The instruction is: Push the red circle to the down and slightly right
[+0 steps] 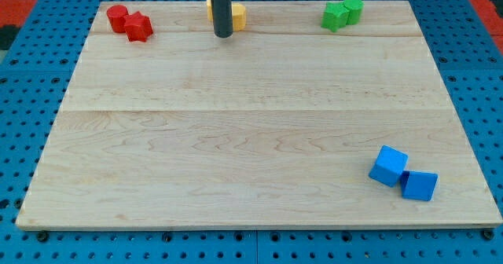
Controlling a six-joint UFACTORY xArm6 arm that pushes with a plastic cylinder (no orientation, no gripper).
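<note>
The red circle (118, 17) sits at the board's top left corner, touching a red star-shaped block (139, 27) just to its lower right. My tip (223, 34) rests on the board near the top edge, well to the right of both red blocks. The rod partly hides a yellow block (236, 16) directly behind it.
A green star-like block (335, 16) and a green circle (353, 9) touch at the top right. Two blue blocks (389, 166) (420, 185) lie together at the bottom right. The wooden board (251, 138) lies on a blue pegboard surface.
</note>
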